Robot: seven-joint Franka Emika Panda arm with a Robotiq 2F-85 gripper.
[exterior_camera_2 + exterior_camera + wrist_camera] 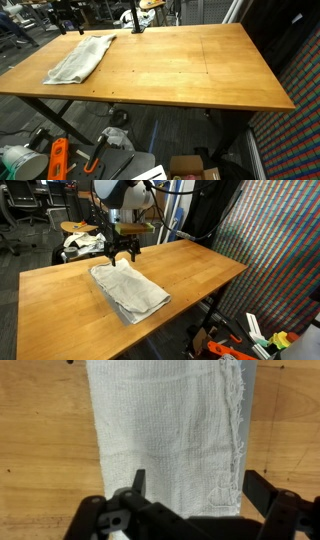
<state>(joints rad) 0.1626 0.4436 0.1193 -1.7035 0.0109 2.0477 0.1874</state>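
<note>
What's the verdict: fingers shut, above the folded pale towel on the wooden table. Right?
Not quite. The fingers are not shut: the wrist view shows them spread wide apart, so the gripper is open. The rest holds: it is above the folded pale towel on the wooden table.

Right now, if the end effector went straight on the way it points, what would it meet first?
The end effector would likely meet the pale grey woven cloth first; depth unclear.
</note>
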